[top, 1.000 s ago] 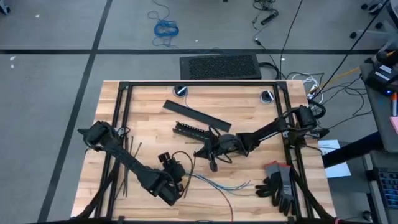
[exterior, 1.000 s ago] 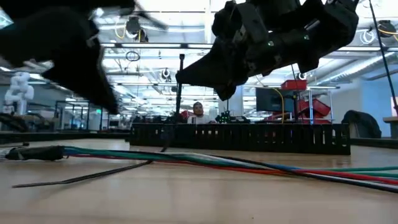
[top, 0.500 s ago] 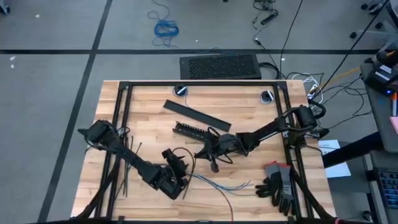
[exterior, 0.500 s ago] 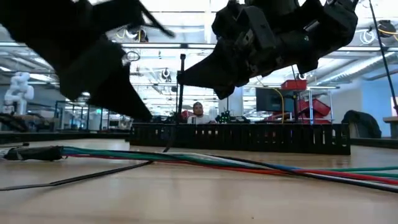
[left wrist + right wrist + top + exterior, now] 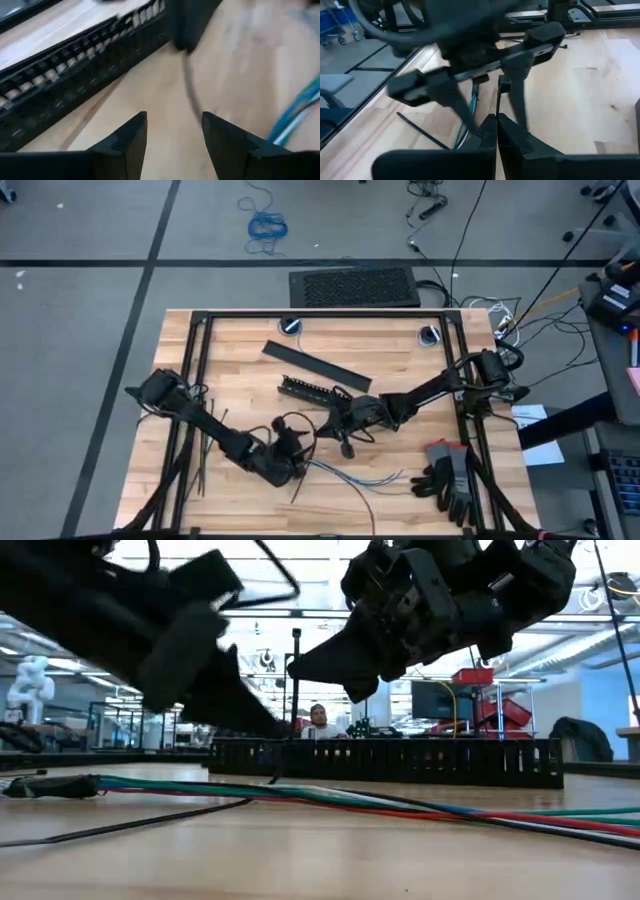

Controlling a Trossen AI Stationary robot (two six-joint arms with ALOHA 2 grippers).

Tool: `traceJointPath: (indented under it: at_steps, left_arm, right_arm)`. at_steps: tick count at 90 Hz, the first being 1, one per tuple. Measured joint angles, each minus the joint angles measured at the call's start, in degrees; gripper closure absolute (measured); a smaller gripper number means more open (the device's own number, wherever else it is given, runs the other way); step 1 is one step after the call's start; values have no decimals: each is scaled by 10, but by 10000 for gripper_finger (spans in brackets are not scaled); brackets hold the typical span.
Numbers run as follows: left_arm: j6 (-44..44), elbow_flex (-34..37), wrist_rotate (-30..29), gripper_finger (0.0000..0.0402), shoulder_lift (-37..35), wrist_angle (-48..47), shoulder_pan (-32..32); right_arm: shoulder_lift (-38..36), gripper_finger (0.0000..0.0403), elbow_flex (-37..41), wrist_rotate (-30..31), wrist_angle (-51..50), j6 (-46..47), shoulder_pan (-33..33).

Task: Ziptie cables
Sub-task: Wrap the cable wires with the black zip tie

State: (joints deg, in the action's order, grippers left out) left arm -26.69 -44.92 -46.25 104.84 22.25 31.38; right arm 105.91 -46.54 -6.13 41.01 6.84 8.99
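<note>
My right gripper (image 5: 341,423) hovers near the table's middle, shut on a thin black ziptie (image 5: 498,100). My left gripper (image 5: 290,454) faces it from the near left, open. In the right wrist view its two fingers (image 5: 451,98) stand on either side of the ziptie's free end, not touching it. The cables (image 5: 352,476), thin blue, green and pale wires, lie on the table just near of both grippers. More zipties (image 5: 204,438) lie at the left, partly under the left arm. My right gripper pinches the ziptie (image 5: 497,118) between its two shut fingertips. The strip runs on straight out past the tips toward the left gripper. Which part of its length is held, I cannot tell.
A black slotted bar (image 5: 308,389) lies just far of the grippers, with a flat black bar (image 5: 315,365) beyond it. Grey gloves (image 5: 448,472) sit at the near right. A black frame (image 5: 320,315) edges the table.
My left gripper has swung from the table's near edge toward the far right, closing in on the right gripper and the ziptie. It is now in line with the strip.
</note>
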Motion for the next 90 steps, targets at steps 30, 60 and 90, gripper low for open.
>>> traceJointPath:
  at_steps: [30, 60, 90]
  left_arm:
    - [46, 116, 106, 214, -21, 242, -49]
    - [99, 121, 170, 255, -20, 323, -76]
    - [91, 121, 211, 380, -20, 314, -89]
  right_arm:
    - [0, 403, 0, 0, 12, 0, 0]
    - [0, 403, 0, -2, 12, 12, 0]
    - [0, 403, 1, -2, 18, 18, 0]
